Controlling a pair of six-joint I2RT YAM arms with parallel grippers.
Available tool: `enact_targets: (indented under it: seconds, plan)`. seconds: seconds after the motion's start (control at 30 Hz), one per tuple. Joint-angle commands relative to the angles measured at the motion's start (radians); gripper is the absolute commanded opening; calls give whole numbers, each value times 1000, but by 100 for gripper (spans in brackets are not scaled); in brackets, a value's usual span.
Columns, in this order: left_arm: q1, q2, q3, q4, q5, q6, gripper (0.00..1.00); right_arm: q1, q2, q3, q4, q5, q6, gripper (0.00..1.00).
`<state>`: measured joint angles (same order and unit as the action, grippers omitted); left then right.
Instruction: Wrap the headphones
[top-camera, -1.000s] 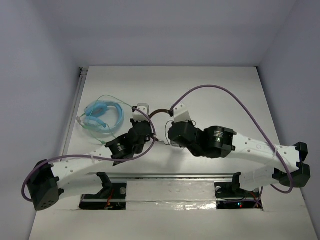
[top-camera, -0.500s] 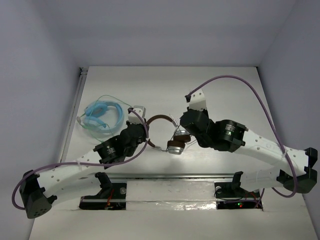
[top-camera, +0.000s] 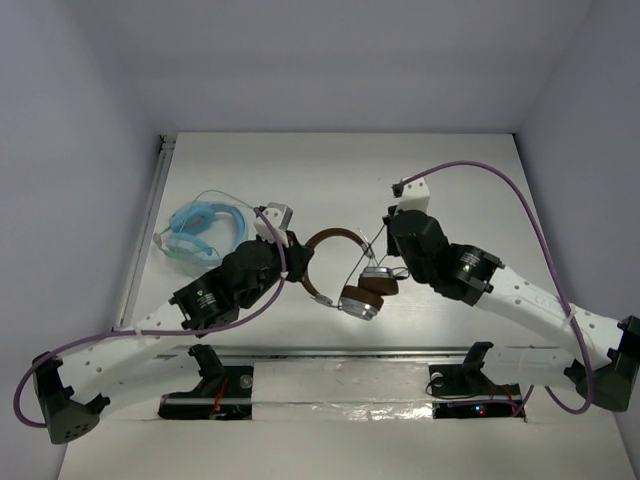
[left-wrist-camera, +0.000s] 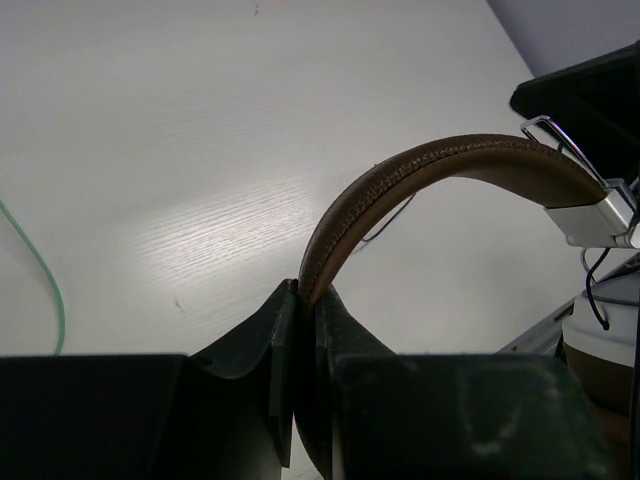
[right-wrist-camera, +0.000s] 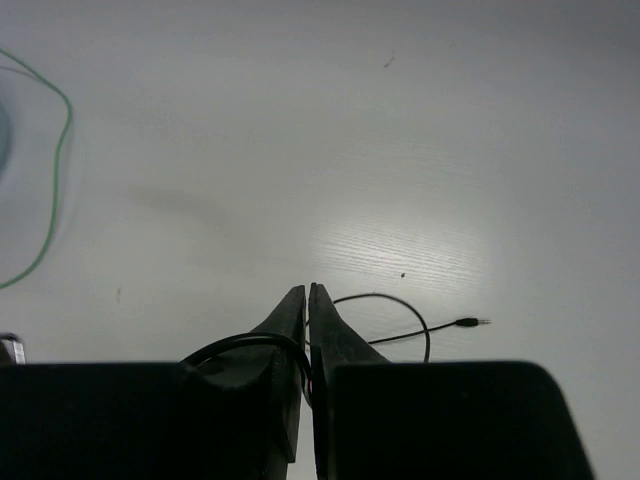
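Looking at the middle of the top view, you find the headphones (top-camera: 361, 300) between your two arms: the brown headband arcs up and to the left, and the two silver cups with brown pads sit close together at its lower right end. Whether the cups rest on the table (top-camera: 460, 160) you cannot tell from these views.

Your left gripper (left-wrist-camera: 305, 300) is clenched on the headband, its two dark fingers pinching the band's edge at the bottom centre of the left wrist view, with the band curving away to the upper right.

Your right gripper (right-wrist-camera: 307, 300) has its fingers pressed together on the thin dark cable (right-wrist-camera: 400, 304). One loop comes out at the left of the fingers; on the right the cable curls over the table and ends in the jack plug (right-wrist-camera: 470, 322), lying free at the right of the frame.

Further out, the light-blue headphones (top-camera: 205, 232) lie in the left part of the top view, just beside your left arm, with their thin green cable (right-wrist-camera: 55, 170) trailing round them.
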<state>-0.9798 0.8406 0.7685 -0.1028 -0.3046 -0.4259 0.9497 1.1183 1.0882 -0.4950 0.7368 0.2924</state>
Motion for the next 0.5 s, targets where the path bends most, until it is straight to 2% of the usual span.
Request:
enact_targets:
  seconds: [0.0, 0.07, 0.1, 0.3, 0.43, 0.47]
  plan:
    - [26, -75, 67, 71, 62, -54, 0, -69, -86, -65, 208, -136, 24, 11]
    - [36, -98, 77, 68, 65, -65, 0, -113, -123, -120, 323, -219, 56, 16]
    - [36, -106, 86, 68, 58, -68, 0, -123, -149, -167, 358, -282, 74, 17]
    - [55, -110, 121, 95, 68, -77, 0, -123, -183, -286, 565, -408, 123, 17]
    - [55, -101, 143, 175, 62, -94, 0, -153, -148, -358, 729, -545, 123, 35]
    - [55, -95, 150, 186, 65, -99, 0, -169, -131, -369, 757, -569, 123, 37]
